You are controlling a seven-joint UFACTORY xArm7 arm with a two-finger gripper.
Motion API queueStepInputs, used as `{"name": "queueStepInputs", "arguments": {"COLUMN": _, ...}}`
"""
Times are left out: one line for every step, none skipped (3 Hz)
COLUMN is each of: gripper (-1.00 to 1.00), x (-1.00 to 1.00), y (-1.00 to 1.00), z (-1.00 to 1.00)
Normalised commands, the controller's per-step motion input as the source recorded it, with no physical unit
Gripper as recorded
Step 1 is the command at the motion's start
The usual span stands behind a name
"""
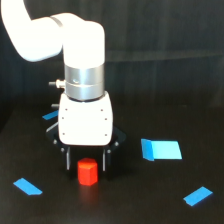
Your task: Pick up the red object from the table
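Note:
The red object (87, 171), a small red-orange hexagonal block, stands upright on the black table (130, 200) at lower centre of the exterior view. My gripper (86, 168) hangs straight down over it from the white arm. One black finger (67, 159) stands on each side of the block. A dark gap shows between each finger and the block, so the gripper is open and not touching it. The block's lower half shows below the fingertips.
Flat blue pieces lie around on the table: a larger one (161, 149) to the exterior view's right, a small one (198, 196) at lower right, and one (27, 186) at lower left. Another blue piece (50, 116) is partly hidden behind the gripper body.

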Motion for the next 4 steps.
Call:
{"name": "queueStepInputs", "arguments": {"gripper": -0.92, "x": -0.12, "y": 0.08, "z": 0.06}}
{"name": "queueStepInputs", "arguments": {"gripper": -1.0, "x": -0.11, "y": 0.04, "z": 0.15}}
{"name": "queueStepInputs", "arguments": {"gripper": -1.0, "x": -0.18, "y": 0.05, "z": 0.43}}
{"name": "queueStepInputs", "arguments": {"gripper": -1.0, "x": -0.03, "y": 0.07, "z": 0.63}}
